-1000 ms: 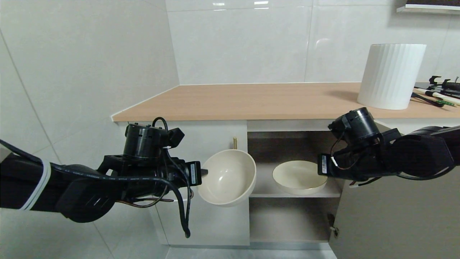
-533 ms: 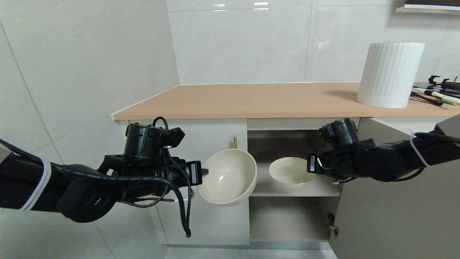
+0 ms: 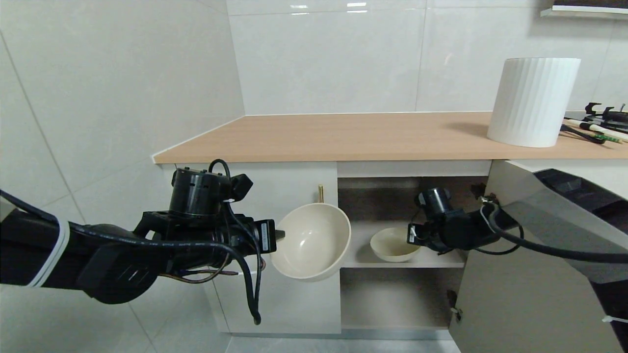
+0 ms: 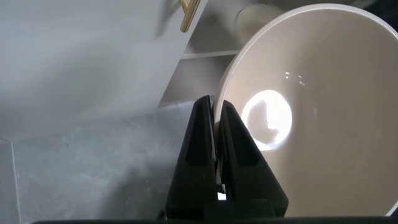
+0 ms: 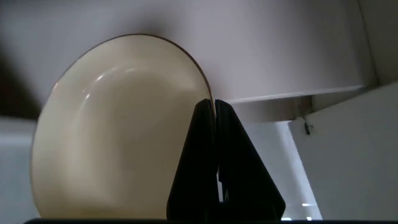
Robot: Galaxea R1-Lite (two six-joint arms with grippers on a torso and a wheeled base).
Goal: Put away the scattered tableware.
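A large cream bowl (image 3: 311, 242) hangs tilted in front of the closed left cabinet door, with my left gripper (image 3: 276, 235) shut on its rim. The left wrist view shows both fingers (image 4: 202, 124) pinching that rim of the bowl (image 4: 311, 106). Inside the open cabinet, a smaller cream bowl (image 3: 390, 243) sits low over the middle shelf (image 3: 436, 262). My right gripper (image 3: 414, 234) is shut on its right rim. In the right wrist view this bowl (image 5: 118, 118) is clamped by the gripper (image 5: 213, 106). I cannot tell whether it touches the shelf.
The cabinet's right door (image 3: 515, 284) stands open beside my right arm. A brass handle (image 3: 320, 193) sticks out above the large bowl. On the wooden counter (image 3: 343, 137) stand a white ribbed cylinder (image 3: 532, 100) and several utensils (image 3: 596, 130). A lower shelf lies underneath.
My right arm has pushed forward and down into the cabinet, carrying the smaller bowl deeper over the middle shelf. The left arm and large bowl have stayed put.
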